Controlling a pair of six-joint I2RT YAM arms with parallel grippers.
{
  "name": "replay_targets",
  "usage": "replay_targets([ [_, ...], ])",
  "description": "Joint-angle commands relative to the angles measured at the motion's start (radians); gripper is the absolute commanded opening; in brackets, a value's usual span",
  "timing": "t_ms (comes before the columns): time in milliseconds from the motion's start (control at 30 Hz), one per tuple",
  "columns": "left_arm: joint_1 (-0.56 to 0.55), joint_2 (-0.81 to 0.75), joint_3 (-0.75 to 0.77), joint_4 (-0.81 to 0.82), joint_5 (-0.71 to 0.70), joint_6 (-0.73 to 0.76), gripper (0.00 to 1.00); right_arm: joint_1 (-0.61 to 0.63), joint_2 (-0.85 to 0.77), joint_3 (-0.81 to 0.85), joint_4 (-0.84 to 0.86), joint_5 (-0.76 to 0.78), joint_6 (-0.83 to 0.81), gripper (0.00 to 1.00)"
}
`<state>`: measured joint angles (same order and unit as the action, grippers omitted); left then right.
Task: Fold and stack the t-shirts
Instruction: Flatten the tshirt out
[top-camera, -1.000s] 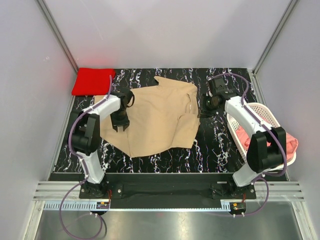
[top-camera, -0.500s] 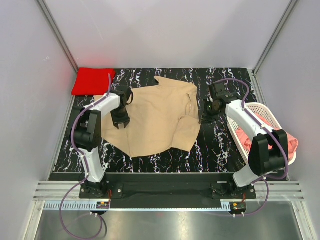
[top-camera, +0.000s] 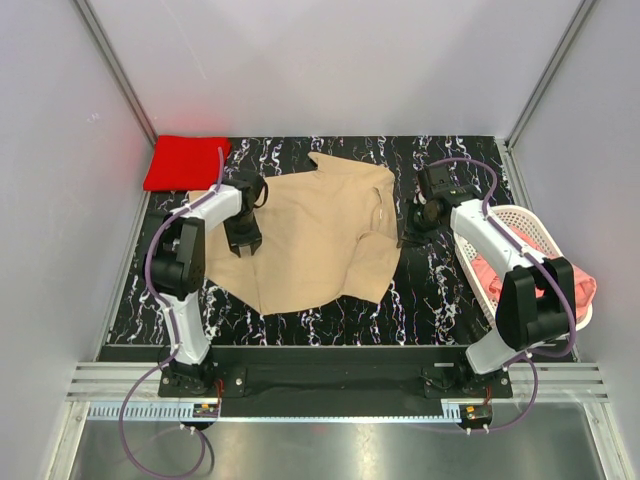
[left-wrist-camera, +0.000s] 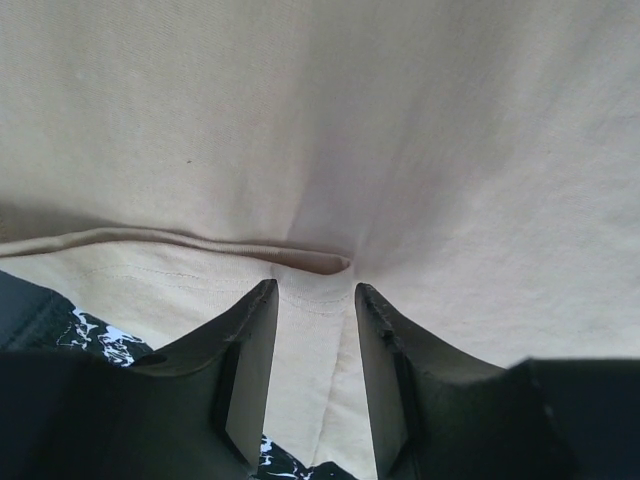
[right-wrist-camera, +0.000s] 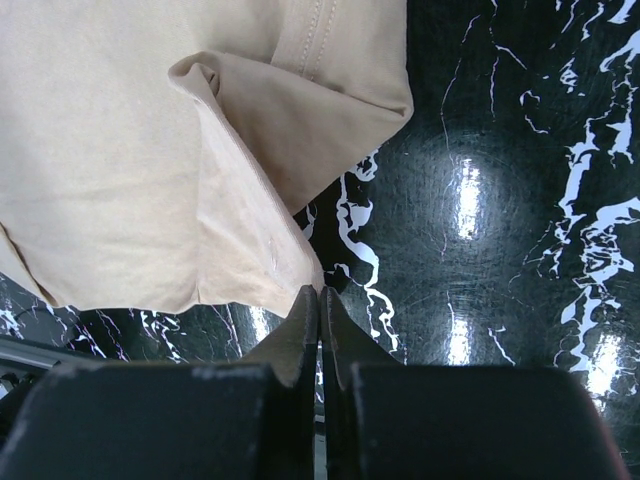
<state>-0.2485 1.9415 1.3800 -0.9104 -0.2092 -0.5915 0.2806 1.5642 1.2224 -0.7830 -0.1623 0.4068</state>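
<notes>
At the far left corner of the table (top-camera: 430, 300) the red t-shirt (top-camera: 186, 162) lies folded, the tan t-shirt (top-camera: 310, 235) lies rumpled at centre between the parted left tool (top-camera: 243, 242) and the closed right tool (top-camera: 412, 233) gripping its edge, and the salmon t-shirt (top-camera: 582, 288) waits in the basket (top-camera: 520, 218).

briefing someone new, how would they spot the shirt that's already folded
Start from the black marbled table and go to its far left corner. There lies the red t-shirt, a flat folded rectangle; the tan t-shirt is spread out mid-table and the pink t-shirt sits bunched in the white basket.
</notes>
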Motion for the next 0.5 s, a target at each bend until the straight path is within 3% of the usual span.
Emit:
replay_targets([
  [0,-0.002,0.014,0.004,0.024,0.005,0.013,0.42,0.005,0.005,0.020,0.021,-0.020,0.001,0.00],
  [233,-0.002,0.043,0.014,0.033,-0.013,0.028,0.40,0.005,0.010,0.017,0.024,-0.022,0.006,0.00],
  [367,-0.002,0.031,0.021,0.031,-0.024,0.035,0.26,0.005,0.010,0.019,0.021,-0.017,0.007,0.00],
  [467,-0.002,0.011,0.017,0.027,-0.035,0.036,0.23,0.005,0.008,0.023,0.016,-0.016,0.010,0.00],
])
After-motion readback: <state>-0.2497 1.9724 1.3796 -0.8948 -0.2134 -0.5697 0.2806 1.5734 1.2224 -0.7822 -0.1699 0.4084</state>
